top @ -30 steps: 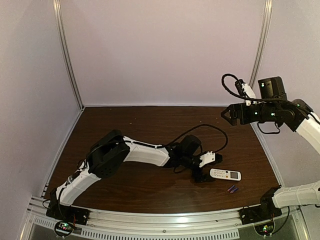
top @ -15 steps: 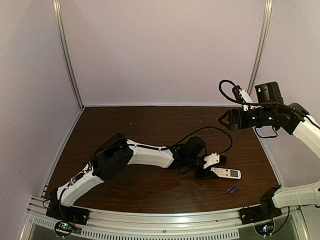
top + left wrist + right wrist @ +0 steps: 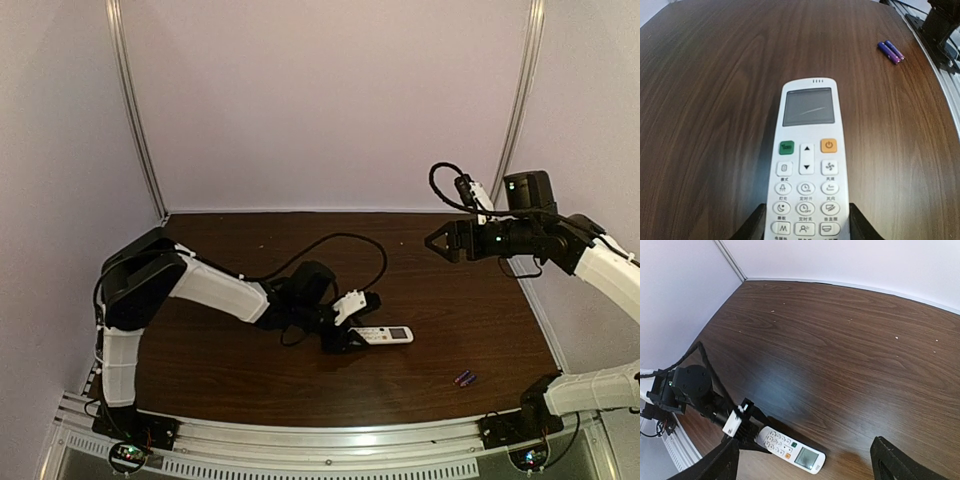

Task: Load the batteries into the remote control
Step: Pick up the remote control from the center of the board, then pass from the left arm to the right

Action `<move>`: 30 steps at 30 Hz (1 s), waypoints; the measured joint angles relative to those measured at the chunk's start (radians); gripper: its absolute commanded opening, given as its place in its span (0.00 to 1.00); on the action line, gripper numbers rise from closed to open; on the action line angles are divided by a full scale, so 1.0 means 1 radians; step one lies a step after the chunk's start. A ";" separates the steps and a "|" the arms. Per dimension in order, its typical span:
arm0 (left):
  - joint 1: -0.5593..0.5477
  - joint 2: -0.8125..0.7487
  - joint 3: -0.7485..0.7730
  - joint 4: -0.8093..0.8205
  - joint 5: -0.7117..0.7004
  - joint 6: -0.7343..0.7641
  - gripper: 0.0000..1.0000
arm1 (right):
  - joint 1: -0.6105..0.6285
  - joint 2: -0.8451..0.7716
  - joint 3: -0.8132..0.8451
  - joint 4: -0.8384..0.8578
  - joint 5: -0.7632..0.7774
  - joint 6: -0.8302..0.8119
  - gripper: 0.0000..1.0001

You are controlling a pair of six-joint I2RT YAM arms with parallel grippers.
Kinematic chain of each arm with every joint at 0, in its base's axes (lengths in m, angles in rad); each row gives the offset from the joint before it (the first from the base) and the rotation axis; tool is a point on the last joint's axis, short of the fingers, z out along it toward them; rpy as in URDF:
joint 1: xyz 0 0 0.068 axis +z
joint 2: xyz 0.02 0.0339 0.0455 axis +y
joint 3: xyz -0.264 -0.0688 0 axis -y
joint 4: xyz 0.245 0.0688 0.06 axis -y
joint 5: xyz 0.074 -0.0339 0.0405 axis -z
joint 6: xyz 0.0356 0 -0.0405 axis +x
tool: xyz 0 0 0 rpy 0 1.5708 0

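Got the left claw (image 3: 355, 332) clenched on the remote control (image 3: 386, 335), gripping it by the button end, near the middle of the bench (image 3: 250, 380). From the left wrist view, can see both fingers (image 3: 756, 227) pressed against the long edges of the remote control (image 3: 806, 165), one per side, right at the bottom rows of buttons. Face up, display end pointing away from the claw, with a green button and an orange button just under the display. Can't tell whether it's resting on the wood or held a touch above it.

Spotted the batteries (image 3: 464, 378) off to the right of the remote control, nearer the front edge – two of them lying side by side, touching each other, well apart from the remote control and not loaded in it. Same pair in the left wrist view (image 3: 890, 51), out past the display end and to the right.

Found the right claw (image 3: 432, 242) released – jaws spread wide, holding nothing, hanging in the air over the far right part of the bench. Looking down between its fingers (image 3: 715, 465), can make out the remote control (image 3: 790, 447) and the left claw (image 3: 755, 431) below.
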 measured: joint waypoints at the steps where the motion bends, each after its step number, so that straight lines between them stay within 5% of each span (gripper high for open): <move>1: 0.018 -0.037 -0.045 0.002 0.003 -0.027 0.24 | 0.000 0.007 -0.008 0.019 -0.024 -0.001 0.90; 11: 0.140 -0.340 -0.214 -0.022 0.148 -0.230 0.22 | 0.031 -0.018 -0.127 0.119 -0.203 -0.118 0.84; 23: 0.216 -0.484 -0.130 -0.332 0.411 -0.294 0.20 | 0.327 -0.144 -0.153 0.113 -0.149 -0.325 0.76; 30: 0.217 -0.518 -0.119 -0.420 0.543 -0.332 0.19 | 0.488 -0.085 -0.091 0.064 -0.050 -0.385 0.76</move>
